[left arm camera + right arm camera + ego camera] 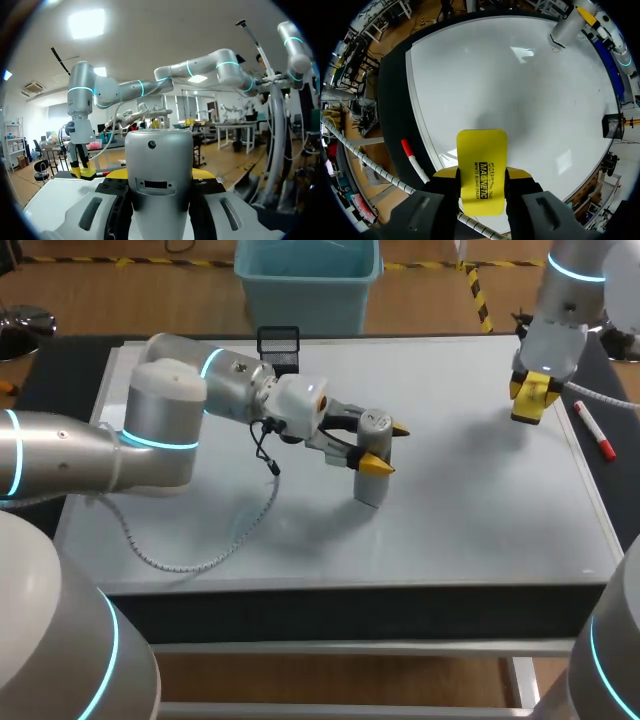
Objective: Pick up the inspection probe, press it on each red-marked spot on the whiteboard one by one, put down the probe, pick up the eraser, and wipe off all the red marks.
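My left gripper is shut on the grey cylindrical inspection probe, which stands upright with its lower end on the whiteboard near the middle. In the left wrist view the probe fills the space between the fingers. My right gripper hangs above the board's far right corner, shut on the yellow eraser. The right wrist view has the eraser clamped between both fingers over the board. A small red mark shows on the board by the probe's lower end in the right wrist view.
A red-capped marker lies on the dark border right of the board, also visible beside the eraser. A small black mesh holder stands at the board's far edge. A teal bin sits beyond the table.
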